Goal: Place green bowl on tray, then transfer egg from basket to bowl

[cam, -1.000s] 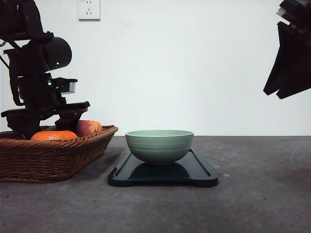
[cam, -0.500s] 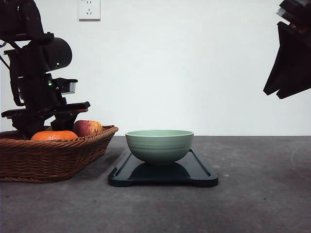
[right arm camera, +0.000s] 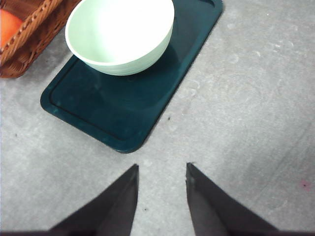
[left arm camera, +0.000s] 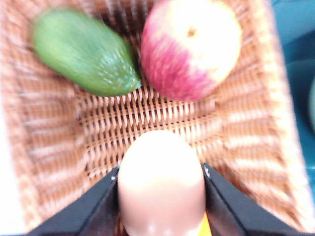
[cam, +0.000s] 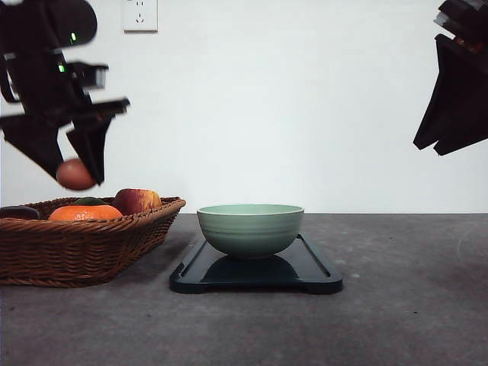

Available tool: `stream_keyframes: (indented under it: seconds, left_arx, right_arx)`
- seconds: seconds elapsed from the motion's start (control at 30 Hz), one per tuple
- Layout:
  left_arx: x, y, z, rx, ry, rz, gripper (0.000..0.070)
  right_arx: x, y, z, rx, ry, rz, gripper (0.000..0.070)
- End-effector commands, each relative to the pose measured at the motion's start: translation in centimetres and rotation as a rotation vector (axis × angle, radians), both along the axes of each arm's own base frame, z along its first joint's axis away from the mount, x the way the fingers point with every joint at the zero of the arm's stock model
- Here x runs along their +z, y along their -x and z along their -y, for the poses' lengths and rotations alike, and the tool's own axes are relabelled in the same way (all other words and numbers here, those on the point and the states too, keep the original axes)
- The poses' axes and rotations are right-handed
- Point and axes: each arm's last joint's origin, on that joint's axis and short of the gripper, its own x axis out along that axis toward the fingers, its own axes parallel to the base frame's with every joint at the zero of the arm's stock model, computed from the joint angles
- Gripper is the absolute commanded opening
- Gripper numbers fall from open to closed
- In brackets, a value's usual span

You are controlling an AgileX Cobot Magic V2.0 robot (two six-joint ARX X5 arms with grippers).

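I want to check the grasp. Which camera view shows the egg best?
The left wrist view: the egg is large there, pinched between both fingers of the left gripper above the basket. The front view shows it small, partly behind a finger.

Plain white wall (cam: 305,114) — 1 socket (cam: 139,14) — above grey tabletop (cam: 396,320).

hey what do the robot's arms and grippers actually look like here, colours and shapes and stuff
Both arms are matte black. The left arm is blocky, with a rounded housing carrying small green indicator lights and a pale grey module on its side. The left gripper and right gripper each have flat, black, wedge-shaped fingers tapering to points. The right arm reads as an angular black silhouette.
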Motion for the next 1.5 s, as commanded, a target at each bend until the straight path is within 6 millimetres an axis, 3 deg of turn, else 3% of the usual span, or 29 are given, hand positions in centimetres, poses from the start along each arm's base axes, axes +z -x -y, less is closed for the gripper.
stream_keyframes:
  seconds: [0.0, 0.3, 0.63, 0.8, 1.03, 1.23, 1.47]
  left_arx:
    - [1.3, 0.2, 0.5, -0.019, 0.018, 0.041, 0.0218]
    - [5.0, 1.6, 3.8, -0.158, 0.133, 0.258, 0.0218]
    - [4.7, 1.3, 9.4, -0.279, 0.226, 0.397, 0.0218]
    - [2.9, 1.0, 12.1, -0.337, 0.236, 0.392, 0.0218]
    - [-1.3, -0.2, 14.9, -0.379, 0.219, 0.335, 0.0217]
    - [-4.7, -1.0, 16.2, -0.393, 0.197, 0.277, 0.0217]
    - [-7.0, -1.4, 17.0, -0.402, 0.180, 0.236, 0.0218]
  right_arx:
    - [0.2, -0.1, -0.1, 0.009, 0.002, 0.013, 0.0187]
    - [0.2, -0.1, -0.1, 0.010, 0.001, 0.013, 0.0187]
    - [0.2, -0.2, -0.2, 0.010, -0.001, 0.020, 0.0187]
    - [0.2, -0.2, -0.2, 0.010, -0.002, 0.022, 0.0188]
    - [0.2, -0.2, -0.2, 0.010, -0.002, 0.023, 0.0187]
    - [0.2, -0.2, -0.2, 0.012, 0.000, 0.024, 0.0187]
    - [0.2, -0.2, -0.2, 0.012, 0.000, 0.024, 0.0187]
